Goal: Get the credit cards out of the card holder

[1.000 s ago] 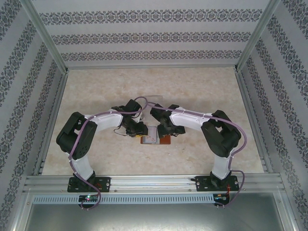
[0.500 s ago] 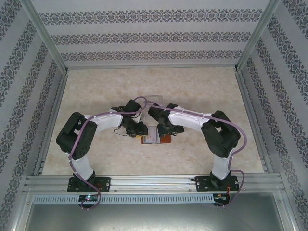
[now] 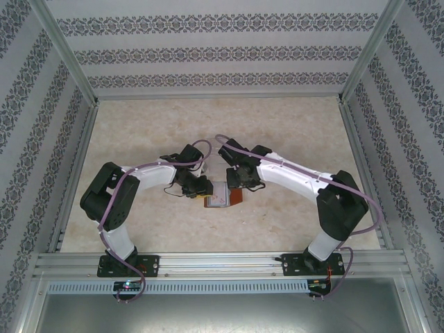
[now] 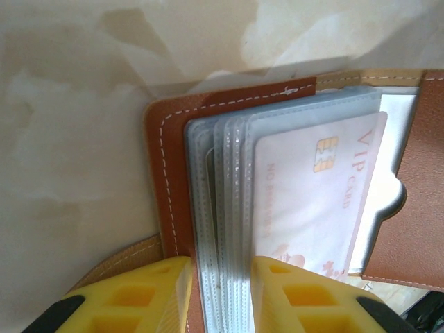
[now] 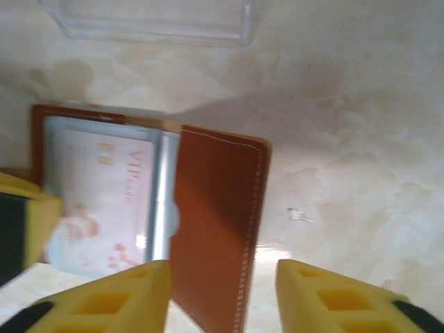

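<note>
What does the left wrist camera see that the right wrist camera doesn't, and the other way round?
Left wrist camera: the edges of the stacked clear sleeves, with the left arm's yellow jaws standing apart over them. Right wrist camera: the clear plastic stand lying beyond the card holder, the flap's stitched outer edge, and the right arm's jaws standing apart either side of that flap. Shared: the open brown card holder, the whitish VIP card with pink-red marks tucked in its sleeve, and the pale marbled table.
</note>
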